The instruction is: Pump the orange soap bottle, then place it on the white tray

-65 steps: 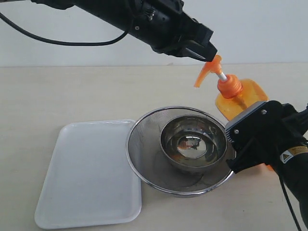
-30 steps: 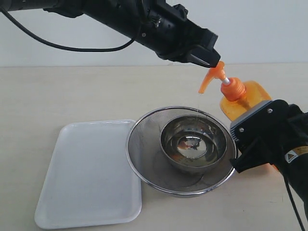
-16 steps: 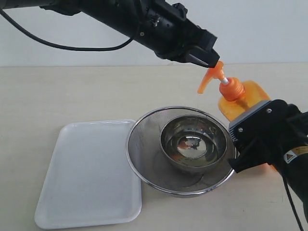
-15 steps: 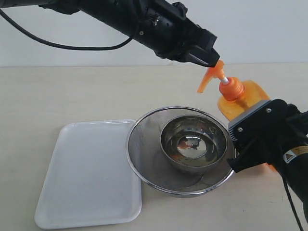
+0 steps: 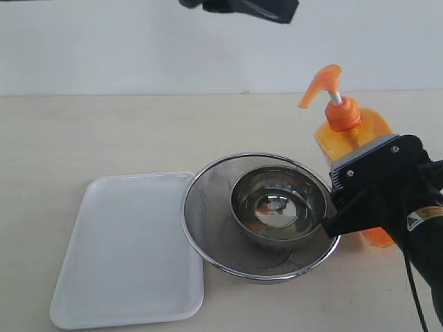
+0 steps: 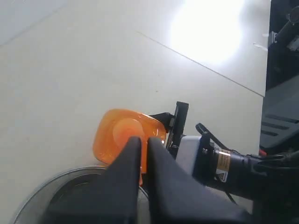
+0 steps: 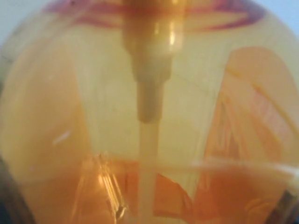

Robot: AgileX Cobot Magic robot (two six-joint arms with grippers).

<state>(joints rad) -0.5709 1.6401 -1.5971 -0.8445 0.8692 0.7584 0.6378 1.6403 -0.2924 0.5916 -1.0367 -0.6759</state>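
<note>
Orange soap bottle (image 5: 354,133) sits clamped in right tool (image 5: 360,197), left tool (image 6: 144,143) closed, arm sticker (image 5: 423,217) unreadable.

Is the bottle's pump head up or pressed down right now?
Up: on the orange soap bottle, the pump head stands raised, white stem exposed.

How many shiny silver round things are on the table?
2. A wide mesh strainer sits just right of the white tray, and a smaller steel bowl sits inside it. The right arm covers part of the strainer's edge, so something small could hide there.
</note>
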